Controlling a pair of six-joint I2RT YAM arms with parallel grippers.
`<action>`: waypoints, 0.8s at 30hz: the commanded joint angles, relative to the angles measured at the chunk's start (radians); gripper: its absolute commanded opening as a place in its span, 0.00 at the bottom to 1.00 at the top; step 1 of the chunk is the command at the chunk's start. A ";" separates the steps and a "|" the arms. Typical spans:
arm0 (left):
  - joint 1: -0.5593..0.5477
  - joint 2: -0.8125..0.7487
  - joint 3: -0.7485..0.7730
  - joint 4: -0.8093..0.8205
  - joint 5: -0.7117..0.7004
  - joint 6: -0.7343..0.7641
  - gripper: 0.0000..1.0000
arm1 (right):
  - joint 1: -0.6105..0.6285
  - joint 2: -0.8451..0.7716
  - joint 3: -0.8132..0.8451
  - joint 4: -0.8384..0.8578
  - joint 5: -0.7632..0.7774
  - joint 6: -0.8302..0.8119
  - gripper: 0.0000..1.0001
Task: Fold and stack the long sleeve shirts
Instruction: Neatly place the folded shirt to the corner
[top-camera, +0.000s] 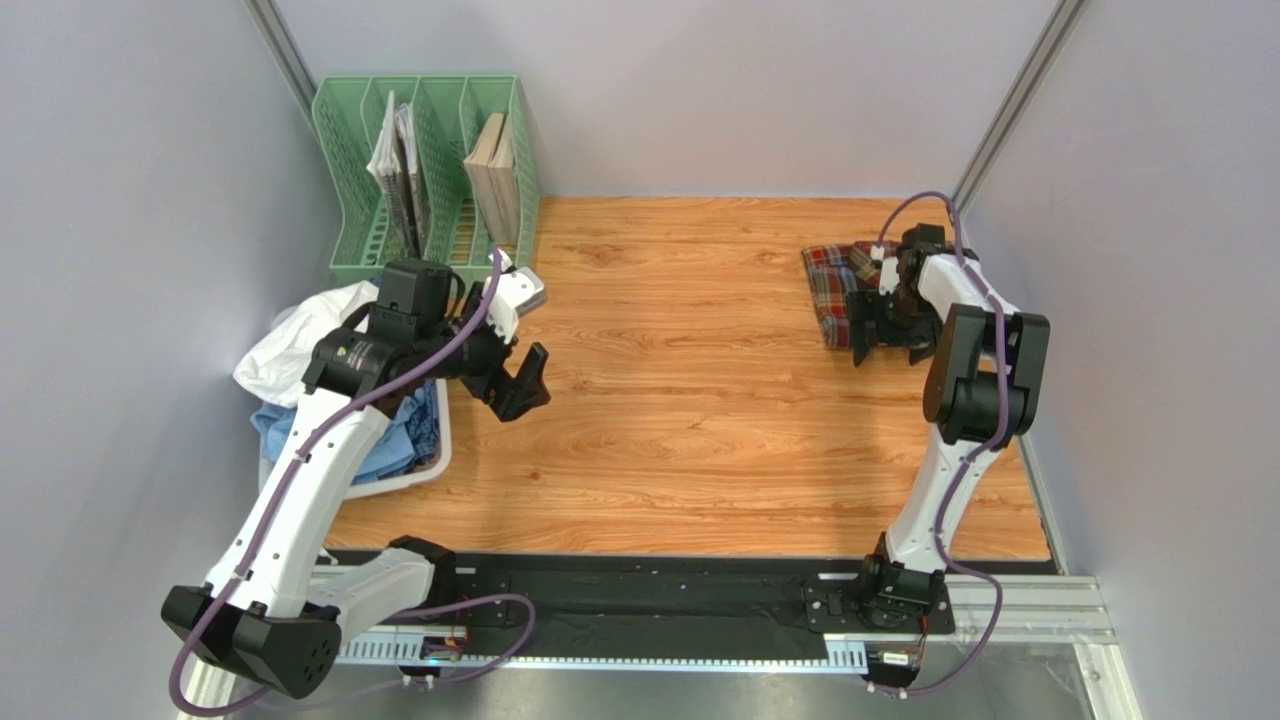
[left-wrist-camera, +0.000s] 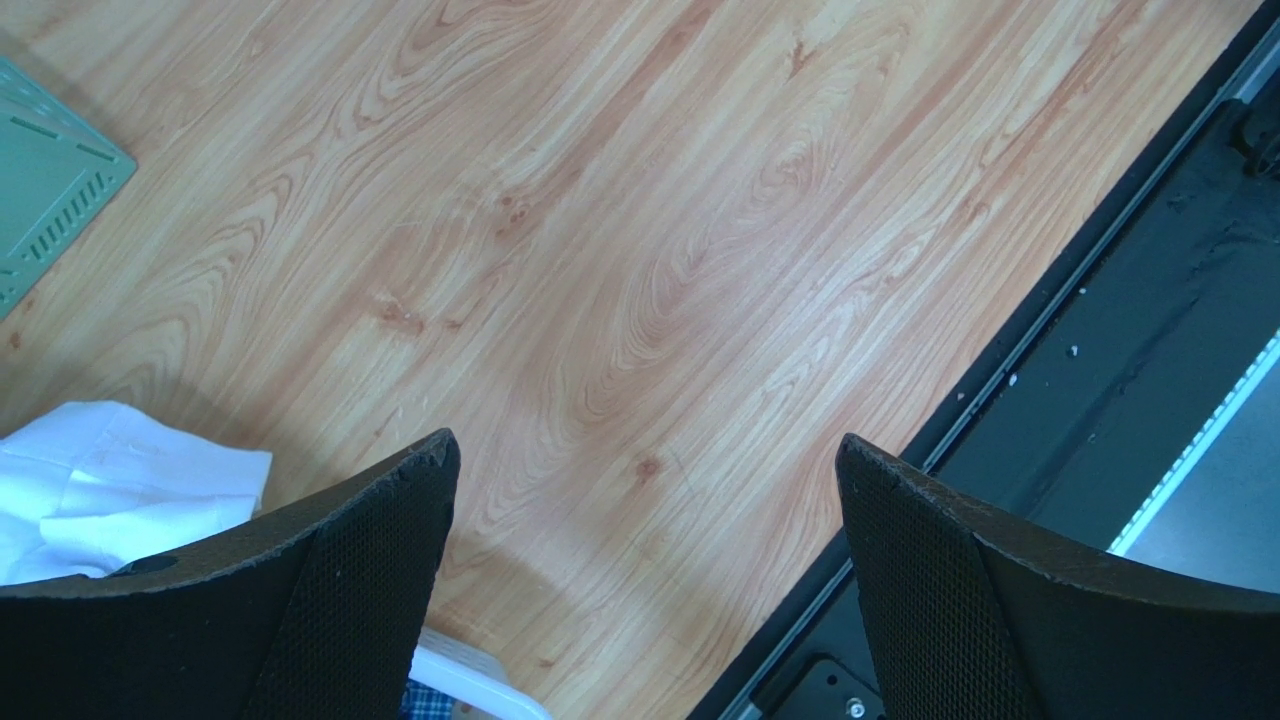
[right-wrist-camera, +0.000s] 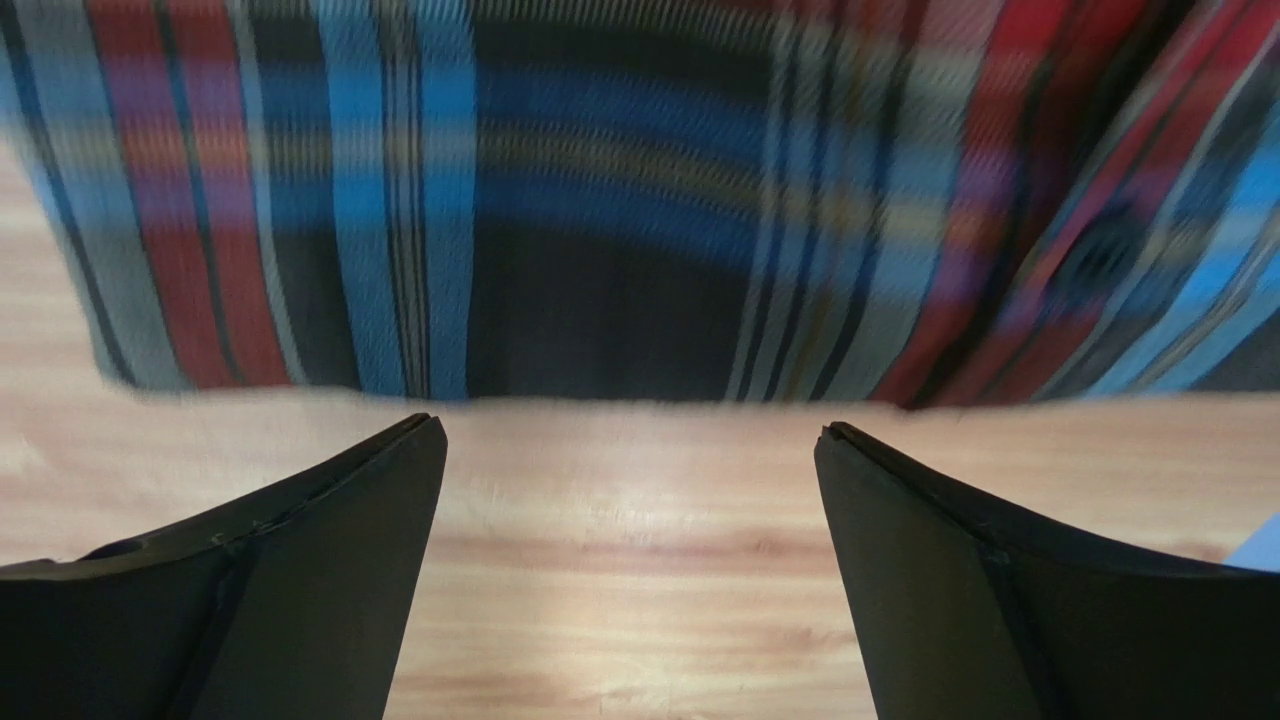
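Note:
A folded tartan shirt (top-camera: 831, 285) in red, blue and dark brown lies at the far right of the wooden table. My right gripper (top-camera: 890, 348) hangs open just in front of it. In the right wrist view the shirt's (right-wrist-camera: 631, 195) near edge runs straight across above the open right gripper (right-wrist-camera: 631, 435), with bare wood between the fingers. A white shirt (top-camera: 293, 348) and a light blue shirt (top-camera: 286, 428) are heaped in a white bin (top-camera: 433, 458) at the left edge. My left gripper (top-camera: 523, 390) is open over bare table beside the bin. The left wrist view shows the left gripper (left-wrist-camera: 646, 450) empty and the white shirt (left-wrist-camera: 105, 488) at lower left.
A green file rack (top-camera: 428, 150) holding books stands at the back left, and its corner (left-wrist-camera: 45, 180) shows in the left wrist view. The black mounting rail (top-camera: 646, 593) runs along the near table edge. Grey walls close in both sides and the back.

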 joint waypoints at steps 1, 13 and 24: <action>0.005 -0.024 -0.017 0.001 -0.021 0.036 0.99 | -0.001 0.082 0.135 0.084 0.018 0.044 1.00; 0.005 -0.005 -0.076 0.012 -0.084 0.053 0.99 | 0.004 0.298 0.475 0.051 -0.011 0.084 1.00; 0.021 0.151 0.007 0.020 0.003 -0.067 0.99 | 0.016 0.175 0.686 -0.090 -0.017 0.015 1.00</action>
